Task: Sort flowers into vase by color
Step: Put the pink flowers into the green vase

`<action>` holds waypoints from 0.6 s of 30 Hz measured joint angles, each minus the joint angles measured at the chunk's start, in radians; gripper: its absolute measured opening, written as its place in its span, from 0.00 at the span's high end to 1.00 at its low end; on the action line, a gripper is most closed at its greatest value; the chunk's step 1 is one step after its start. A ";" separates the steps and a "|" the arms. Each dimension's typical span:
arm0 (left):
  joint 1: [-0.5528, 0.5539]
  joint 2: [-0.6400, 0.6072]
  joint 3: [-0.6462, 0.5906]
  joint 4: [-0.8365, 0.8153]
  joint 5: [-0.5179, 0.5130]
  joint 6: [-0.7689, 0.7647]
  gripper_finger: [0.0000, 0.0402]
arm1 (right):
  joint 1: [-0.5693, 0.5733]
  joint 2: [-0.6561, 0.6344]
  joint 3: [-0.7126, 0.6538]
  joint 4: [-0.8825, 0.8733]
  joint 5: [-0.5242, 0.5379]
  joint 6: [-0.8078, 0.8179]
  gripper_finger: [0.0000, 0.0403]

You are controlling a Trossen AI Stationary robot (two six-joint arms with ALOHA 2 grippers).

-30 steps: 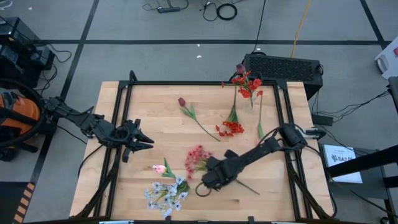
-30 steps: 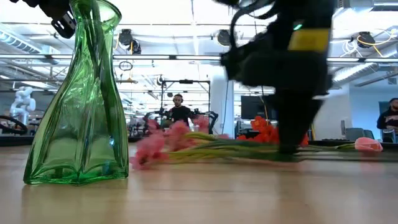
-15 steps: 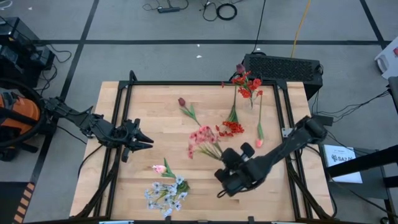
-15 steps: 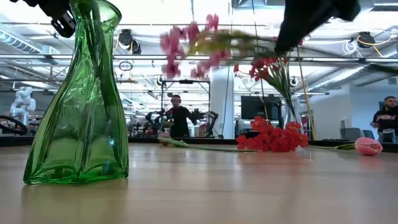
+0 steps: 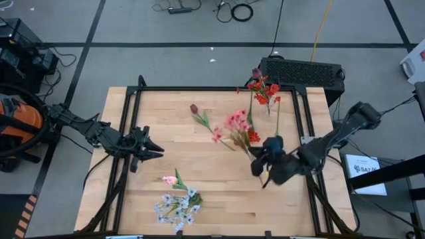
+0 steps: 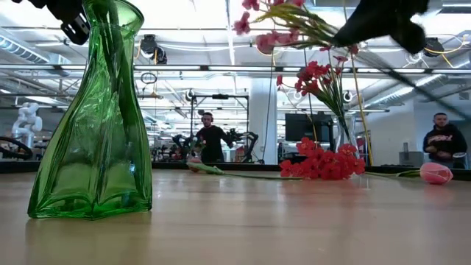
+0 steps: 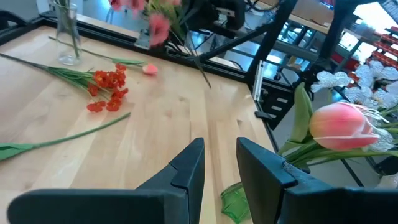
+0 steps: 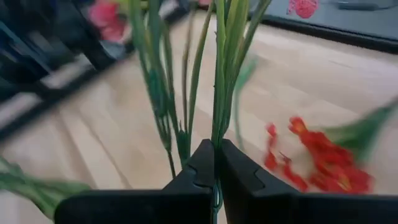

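Bright, even light falls from the ceiling strips glaring white beyond the green vase [image 6: 92,118], the wooden table [image 5: 166,153] takes only soft shadows, while the pink spray [image 6: 283,22] and the right gripper [image 8: 214,163] holding it smear with motion blur, background soft.

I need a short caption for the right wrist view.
Right gripper shut on green flower stems, above the wooden table and red flowers.
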 joint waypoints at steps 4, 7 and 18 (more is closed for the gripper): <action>0.000 0.000 0.000 0.000 -0.032 -0.006 0.75 | -0.065 -0.156 -0.268 0.517 -0.011 -0.227 1.00; 0.000 0.000 0.000 0.000 -0.053 -0.007 0.75 | -0.141 -0.202 -0.447 1.047 -0.151 -0.480 1.00; 0.000 0.000 0.000 0.000 -0.077 -0.006 0.75 | -0.321 0.078 -0.339 1.684 -0.694 -0.906 1.00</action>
